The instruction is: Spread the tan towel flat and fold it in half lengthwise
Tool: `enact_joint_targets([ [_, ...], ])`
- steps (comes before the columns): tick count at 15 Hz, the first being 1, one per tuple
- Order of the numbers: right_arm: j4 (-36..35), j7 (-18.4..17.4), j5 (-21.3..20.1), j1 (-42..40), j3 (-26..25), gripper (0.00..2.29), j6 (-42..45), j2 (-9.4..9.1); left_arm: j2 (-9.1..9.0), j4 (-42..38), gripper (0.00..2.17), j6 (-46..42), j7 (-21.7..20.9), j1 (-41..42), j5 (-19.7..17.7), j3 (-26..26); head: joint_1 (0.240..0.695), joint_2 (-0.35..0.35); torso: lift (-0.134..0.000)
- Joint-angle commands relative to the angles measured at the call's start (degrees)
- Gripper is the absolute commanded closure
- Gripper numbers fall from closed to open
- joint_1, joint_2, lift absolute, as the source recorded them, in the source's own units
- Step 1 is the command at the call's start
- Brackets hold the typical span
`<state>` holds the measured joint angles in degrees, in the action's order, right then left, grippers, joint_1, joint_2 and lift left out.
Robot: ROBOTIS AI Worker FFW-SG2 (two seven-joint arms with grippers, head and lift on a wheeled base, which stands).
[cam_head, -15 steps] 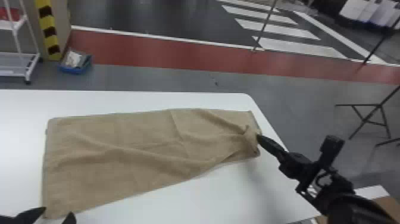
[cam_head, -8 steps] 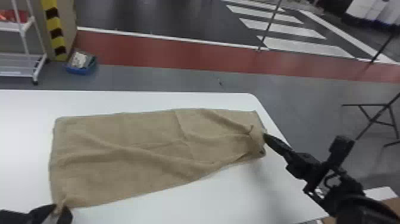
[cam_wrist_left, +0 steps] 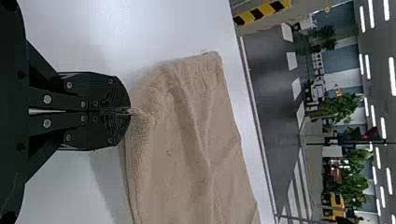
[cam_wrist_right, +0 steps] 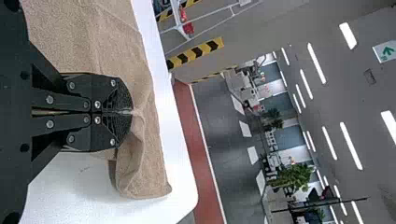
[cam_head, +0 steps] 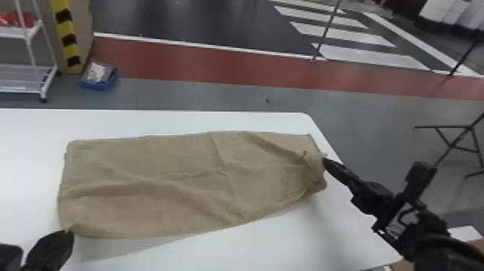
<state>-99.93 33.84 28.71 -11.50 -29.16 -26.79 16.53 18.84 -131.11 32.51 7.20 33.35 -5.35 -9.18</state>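
Towel's [cam_head: 155,180] near-left corner [cam_head: 75,224] now raised, left pincer [cam_head: 68,233] and right pincer [cam_head: 326,163] gripping towel

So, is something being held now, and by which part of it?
Yes, the tan towel. The left gripper has its jaws shut on the near left corner, and the right gripper pinches a bunched part at the right end.

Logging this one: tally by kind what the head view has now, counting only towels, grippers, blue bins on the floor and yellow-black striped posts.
Towels: 1, the tan towel
Grippers: 2, left gripper and right gripper
Blue bins: 1
Striped posts: 1
Total: 5
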Motion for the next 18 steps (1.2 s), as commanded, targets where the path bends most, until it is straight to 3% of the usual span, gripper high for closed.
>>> enact_joint_targets([
  [1, -3.43, 0.00, -0.67, -0.89, -0.55, 1.33, -2.88, 0.17, 0.05, -4.50, 1.54, 1.20, 0.80, 0.49, 0.69, 1.36, 0.695, -0.298, -0.128],
  [5, -7.92, 0.61, -2.43, -3.97, -2.75, 1.33, -7.45, 1.66, 0.40, -10.30, 1.54, 4.19, 2.73, 0.49, 0.78, 5.67, 0.695, -0.266, -0.128],
  [8, -9.94, 1.93, -4.80, -5.99, -5.30, 1.33, -9.20, 1.66, 0.49, -11.62, 1.54, 4.54, 3.44, 0.31, 0.07, 7.86, 0.695, -0.252, -0.128],
  [15, -11.52, 8.35, -11.48, -7.13, -7.41, 1.33, -14.30, 1.75, 0.67, -12.59, 1.54, 4.54, 7.65, -2.06, -2.04, 10.50, 0.695, -0.247, -0.128],
  [18, -14.33, 11.34, -10.95, -5.81, -8.20, 1.33, -22.04, 2.10, 0.67, -14.08, 1.54, 6.65, 8.45, -3.73, -2.13, 11.12, 0.695, -0.228, -0.128],
])
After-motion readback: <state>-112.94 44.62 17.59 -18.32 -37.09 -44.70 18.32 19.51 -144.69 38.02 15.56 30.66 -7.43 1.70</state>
